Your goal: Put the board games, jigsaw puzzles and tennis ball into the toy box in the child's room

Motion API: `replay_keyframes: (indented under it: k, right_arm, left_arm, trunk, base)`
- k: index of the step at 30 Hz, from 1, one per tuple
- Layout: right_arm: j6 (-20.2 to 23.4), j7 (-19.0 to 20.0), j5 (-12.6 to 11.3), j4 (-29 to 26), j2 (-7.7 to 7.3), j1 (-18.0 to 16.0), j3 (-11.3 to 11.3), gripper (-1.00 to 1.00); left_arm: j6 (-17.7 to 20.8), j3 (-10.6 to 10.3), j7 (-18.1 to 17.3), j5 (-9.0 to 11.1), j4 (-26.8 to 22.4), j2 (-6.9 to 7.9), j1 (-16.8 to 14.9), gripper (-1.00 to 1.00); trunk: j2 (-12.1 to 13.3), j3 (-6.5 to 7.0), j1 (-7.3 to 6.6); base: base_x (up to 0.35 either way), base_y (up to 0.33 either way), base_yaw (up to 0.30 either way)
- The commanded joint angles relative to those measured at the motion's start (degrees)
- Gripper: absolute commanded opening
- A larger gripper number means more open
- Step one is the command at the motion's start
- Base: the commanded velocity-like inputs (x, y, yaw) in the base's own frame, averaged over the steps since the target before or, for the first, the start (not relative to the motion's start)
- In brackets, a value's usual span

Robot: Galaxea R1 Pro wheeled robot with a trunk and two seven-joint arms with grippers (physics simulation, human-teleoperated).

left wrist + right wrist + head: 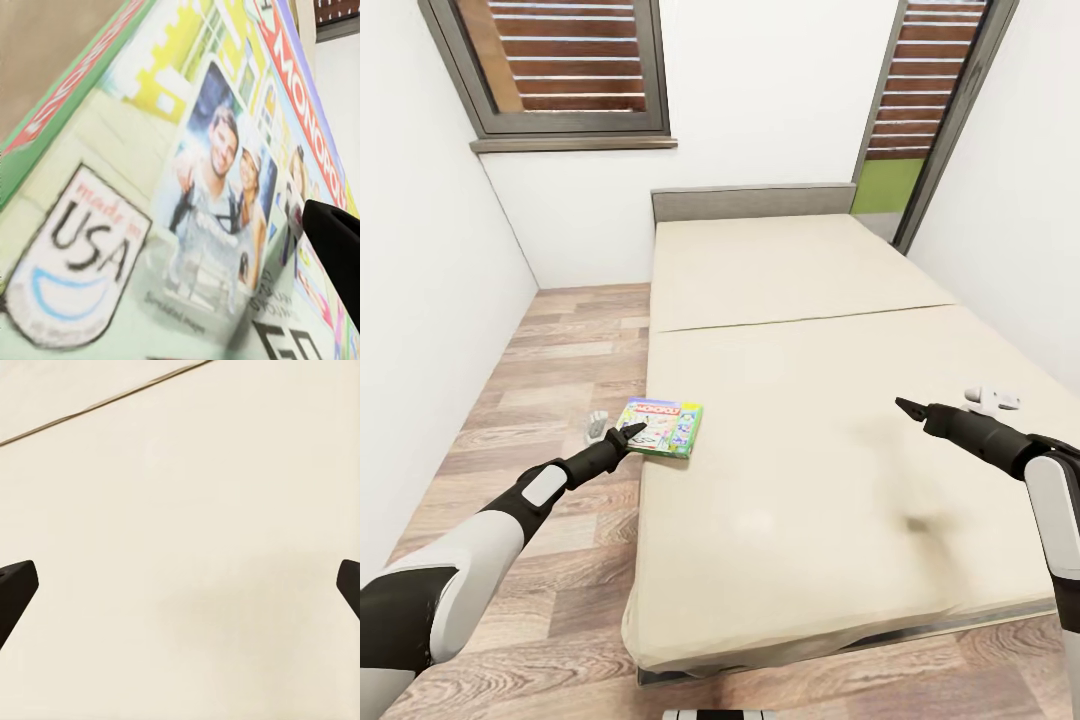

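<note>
Wood-plank floor left of cream mattress. Grey upholstered headboard against white wall. Grey-framed window with brown slats above. Second slatted window at right corner.

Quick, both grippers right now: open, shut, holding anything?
Left gripper: at the edge of the Monopoly box on the bed; open or closed cannot be told.
Right gripper: open, fingers apart above bare mattress, holding nothing.
</note>
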Motion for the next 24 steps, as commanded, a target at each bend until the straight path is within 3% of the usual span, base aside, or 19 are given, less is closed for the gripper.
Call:
replay_keyframes:
  k: [1, 24]
  right_arm:
    - [0.3, 0.5, 0.4, 0.0, 0.00, 0.0, -0.1, 1.00]
    - [0.2, 0.6, 0.4, 0.0, 0.02, 0.4, 0.2, 1.00]
  left_arm:
    - [0.8, -0.4, -0.1, 0.0, 0.1, -0.05, 0.0, -1.00]
    - [0.6, -0.4, -1.1, 0.3, -0.2, -0.08, 0.6, -1.00]
  trunk:
    - [0.0, -0.04, 0.00]
    - [0.0, -0.04, 0.00]
  base:
    - [0.000, 0.000, 0.000]
    - [0.000, 0.000, 0.000]
